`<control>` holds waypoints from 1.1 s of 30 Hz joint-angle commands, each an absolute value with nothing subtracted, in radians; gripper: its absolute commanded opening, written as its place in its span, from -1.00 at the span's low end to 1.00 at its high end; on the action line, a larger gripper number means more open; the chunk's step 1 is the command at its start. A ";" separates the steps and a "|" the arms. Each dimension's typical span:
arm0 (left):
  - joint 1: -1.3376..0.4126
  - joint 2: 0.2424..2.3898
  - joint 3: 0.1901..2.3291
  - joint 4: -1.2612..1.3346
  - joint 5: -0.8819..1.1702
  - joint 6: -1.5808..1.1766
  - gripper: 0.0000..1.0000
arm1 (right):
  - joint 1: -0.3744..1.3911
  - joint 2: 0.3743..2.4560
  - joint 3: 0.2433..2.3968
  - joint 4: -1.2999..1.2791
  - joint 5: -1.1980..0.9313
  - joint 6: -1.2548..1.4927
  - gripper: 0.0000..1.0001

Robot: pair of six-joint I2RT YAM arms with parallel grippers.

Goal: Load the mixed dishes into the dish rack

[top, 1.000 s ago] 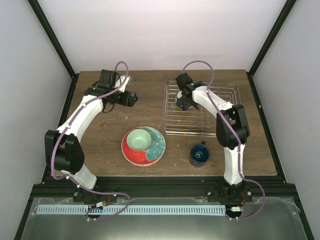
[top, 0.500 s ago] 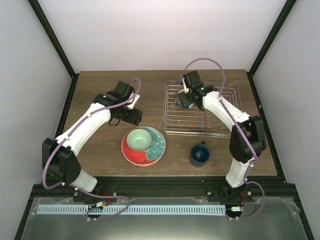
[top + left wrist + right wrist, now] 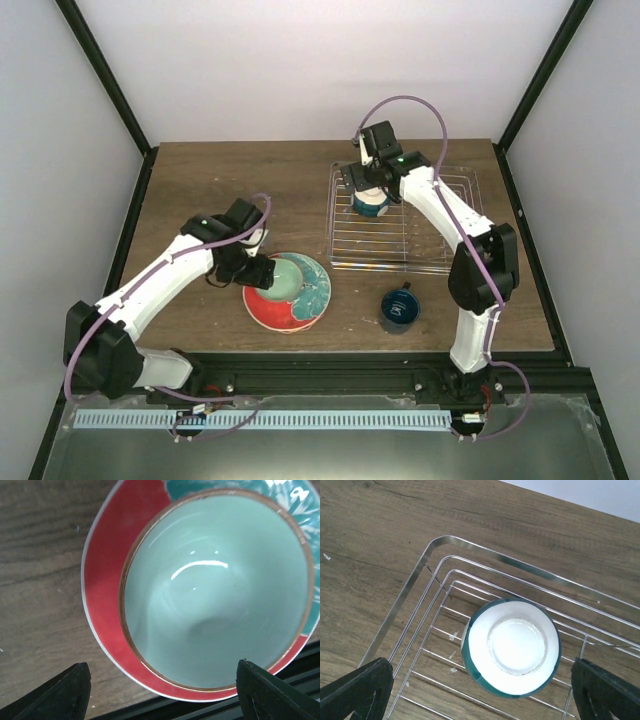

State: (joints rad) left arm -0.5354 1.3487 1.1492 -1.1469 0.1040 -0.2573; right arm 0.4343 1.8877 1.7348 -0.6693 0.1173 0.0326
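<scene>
Now I am hovering my left pincer (image 3: pixel 162 680), wide open and empty, over the pale green bowl (image 3: pixel 215 590) sitting on the red-and-teal plate (image 3: pixel 105 580). My right pincer (image 3: pixel 480 672) is hanging open, empty, above the blue-sided cream bowl (image 3: pixel 512 645) lying base-up in the silver wire rack (image 3: pixel 420 575).

bowl (image 3: pixel 512 652) in rack (image 3: pixel 410 587), grn bowl (image 3: pixel 215 595) on plate (image 3: pixel 107 545)

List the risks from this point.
The left claw hangs open over the pale green bowl, which sits on the red-and-teal plate: a grip on the rim may slip or drag the plate. The right claw is open above the upturned bowl in a corner of the dish rack; a brush might shift it.
</scene>
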 commanded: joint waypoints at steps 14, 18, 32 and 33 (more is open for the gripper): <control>-0.540 1.460 1.059 -1.003 0.080 -0.227 0.49 | 0.432 1.758 1.641 -0.695 0.152 0.072 0.96; -0.540 1.477 1.048 -0.974 0.086 -0.206 0.12 | 0.431 1.742 1.626 -0.688 0.161 0.070 0.92; -0.539 1.474 1.027 -0.922 0.161 -0.182 -0.88 | 0.421 1.722 1.633 -0.676 0.069 0.083 0.87; -0.539 1.467 1.031 -0.925 0.175 -0.183 -1.00 | 0.419 1.717 1.631 -0.674 0.050 0.086 0.87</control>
State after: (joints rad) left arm -0.5369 1.4773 1.0370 -0.9173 0.1535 -0.1982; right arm 0.4316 1.7714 1.6222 -0.6876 0.1219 0.0685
